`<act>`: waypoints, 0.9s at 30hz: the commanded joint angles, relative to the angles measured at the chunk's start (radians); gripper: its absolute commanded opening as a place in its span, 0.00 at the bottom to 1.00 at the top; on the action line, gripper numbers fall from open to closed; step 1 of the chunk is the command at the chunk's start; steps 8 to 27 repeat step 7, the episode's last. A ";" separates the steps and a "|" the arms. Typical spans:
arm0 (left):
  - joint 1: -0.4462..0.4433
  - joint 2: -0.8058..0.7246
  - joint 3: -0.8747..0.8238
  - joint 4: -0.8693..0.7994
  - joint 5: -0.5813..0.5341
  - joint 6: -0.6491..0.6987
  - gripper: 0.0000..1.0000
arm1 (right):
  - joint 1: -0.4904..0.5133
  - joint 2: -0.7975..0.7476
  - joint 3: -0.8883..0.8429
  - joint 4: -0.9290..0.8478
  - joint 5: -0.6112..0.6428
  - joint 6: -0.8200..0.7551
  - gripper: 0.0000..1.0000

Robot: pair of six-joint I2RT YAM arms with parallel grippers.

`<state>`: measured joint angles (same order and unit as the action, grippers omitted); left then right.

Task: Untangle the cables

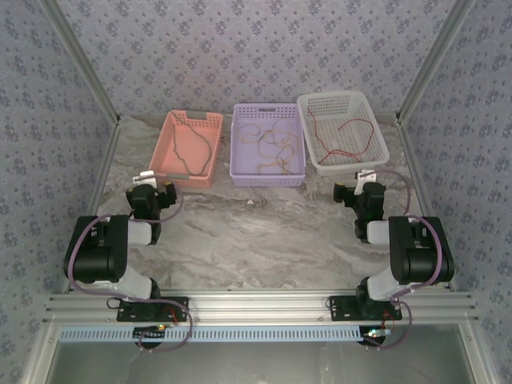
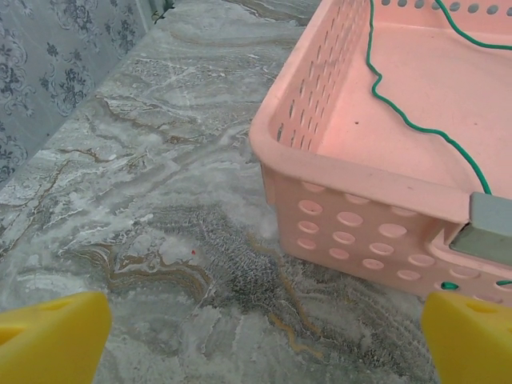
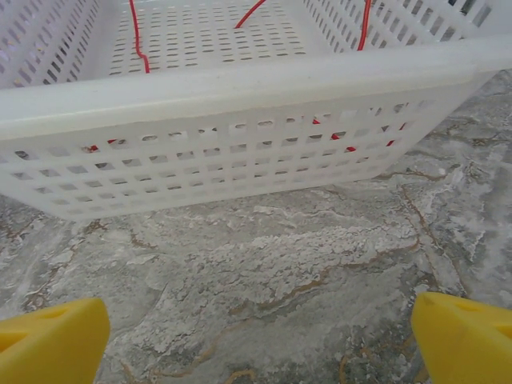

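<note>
Cables (image 1: pixel 272 144) in baskets (image 1: pixel 268 178), beyond both grippers (image 1: pixel 156 182) (image 1: pixel 356 184)

Pink basket (image 1: pixel 181 180), purple basket (image 1: pixel 266 178), white basket (image 1: pixel 352 166), cables (image 1: pixel 276 146) inside; marble table (image 1: pixel 256 232)

I see smooth plastic in the pink perforated basket (image 2: pixel 352 228), and a matt, marble-veined finish on the grey tabletop (image 2: pixel 160 240). The white slotted plastic basket (image 3: pixel 240 88) looks faintly glossy.

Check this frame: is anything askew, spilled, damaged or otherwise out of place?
Mildly, yes. The white basket sits turned at an angle, not square with the purple basket beside it. On the pink basket, the green cable runs behind the grey handle on the near rim and lies inside. Nothing looks spilled or damaged.
</note>
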<state>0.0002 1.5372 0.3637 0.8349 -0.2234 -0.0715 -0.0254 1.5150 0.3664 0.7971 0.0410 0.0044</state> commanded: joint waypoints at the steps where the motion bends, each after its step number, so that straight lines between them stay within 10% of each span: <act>1: 0.006 -0.009 0.015 0.034 0.016 -0.010 0.99 | 0.006 0.007 0.018 0.024 0.033 -0.023 0.99; 27: 0.007 -0.011 0.014 0.035 0.017 -0.010 0.99 | 0.006 0.005 0.014 0.029 0.072 -0.010 0.99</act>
